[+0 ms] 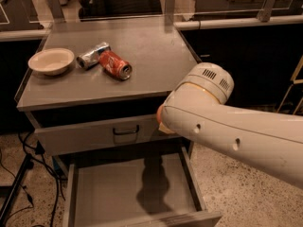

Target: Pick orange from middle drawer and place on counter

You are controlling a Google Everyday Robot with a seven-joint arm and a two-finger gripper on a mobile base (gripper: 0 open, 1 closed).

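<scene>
The orange [159, 113] shows only as a thin sliver at the end of my white arm, held in the air in front of the upper drawer front. My gripper [161, 121] is almost wholly hidden behind the arm's wrist and is shut on the orange. The middle drawer [118, 193] is pulled open below, its grey floor bare except for the arm's shadow. The counter [151, 56] lies just above and behind the orange.
On the counter's left part stand a white bowl [51, 61], a crushed silver can [92, 55] and a red soda can [114, 64] lying on its side. The shut upper drawer front has a black loop handle [126, 130]. Cables [19, 183] lie on the floor at left.
</scene>
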